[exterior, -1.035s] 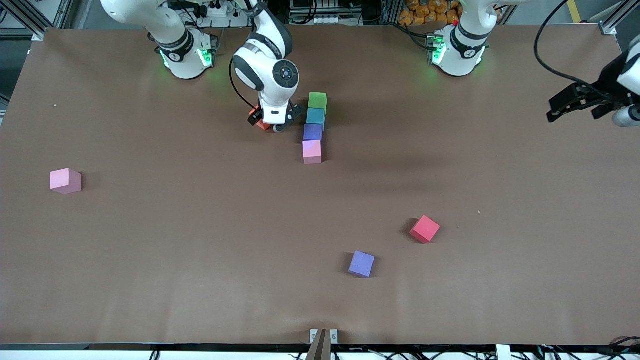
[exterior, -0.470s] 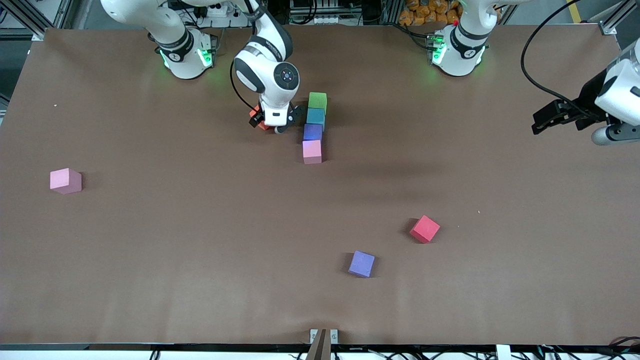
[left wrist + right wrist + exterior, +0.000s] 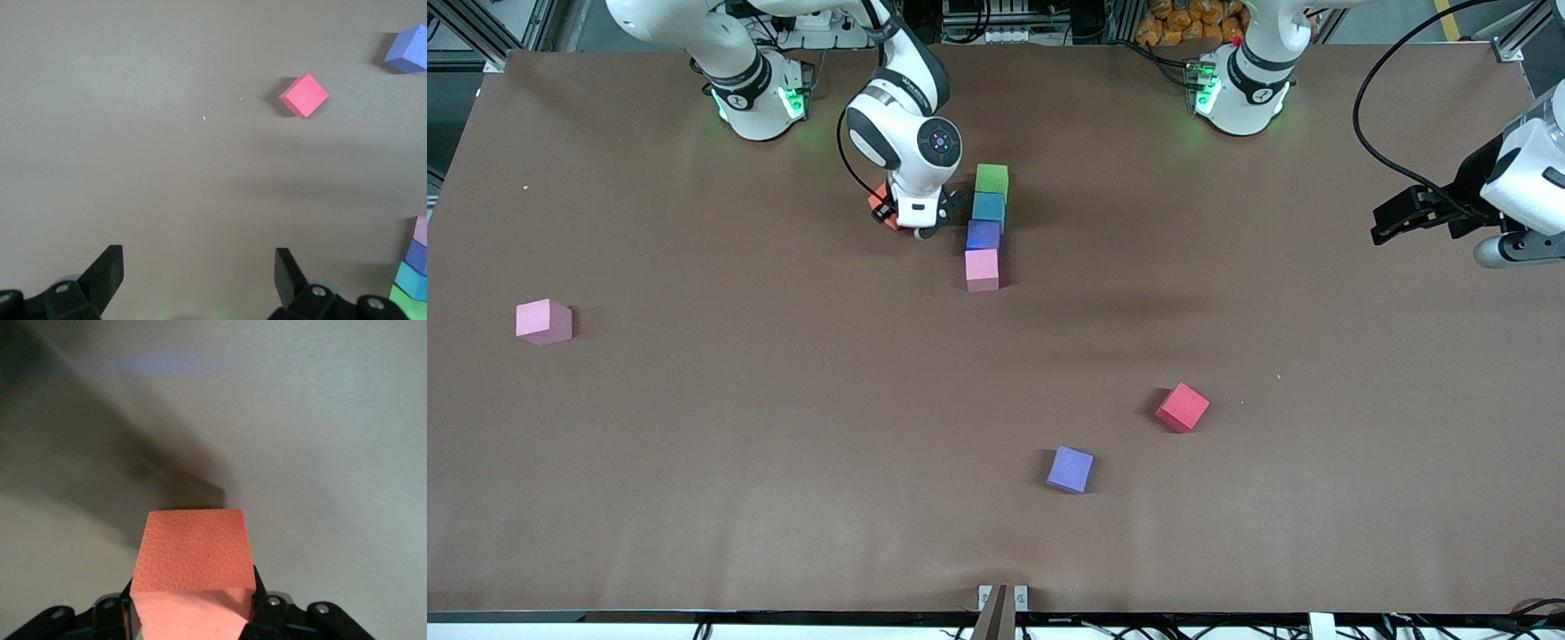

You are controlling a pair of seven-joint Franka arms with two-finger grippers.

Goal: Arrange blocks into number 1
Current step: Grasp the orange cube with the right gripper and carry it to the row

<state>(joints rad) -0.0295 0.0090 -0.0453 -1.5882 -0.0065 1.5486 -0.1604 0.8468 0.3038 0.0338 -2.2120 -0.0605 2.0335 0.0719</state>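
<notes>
- The right pincer (image 3: pixel 907 220) is closing on the orange block (image 3: pixel 193 570), low at the bench (image 3: pixel 694 498) near the robots' edge. The right wrist view shows the cube filling the gap between the fingers, about to be gripped by two opposite faces so it can be set down squarely.
- Just beside it, toward the left arm's end, four blocks stand in a touching column: green block (image 3: pixel 991 179) closest to the robots' edge, then light blue block (image 3: pixel 988 207), dark purple block (image 3: pixel 983 235), then pink block (image 3: pixel 982 269). This reads as the upright stroke of the 1.
- My judgement: the orange cube is meant for the flag of the digit, next to the column's top end, which is why it is being grasped there.
- The left pincer (image 3: pixel 197 277) waits over the left arm's end of the bench, fingers spread wide and holding nothing.
- A red cube (image 3: pixel 1183 407), a lavender cube (image 3: pixel 1070 468) and a second pink cube (image 3: pixel 543 321) lie well apart from the column.
</notes>
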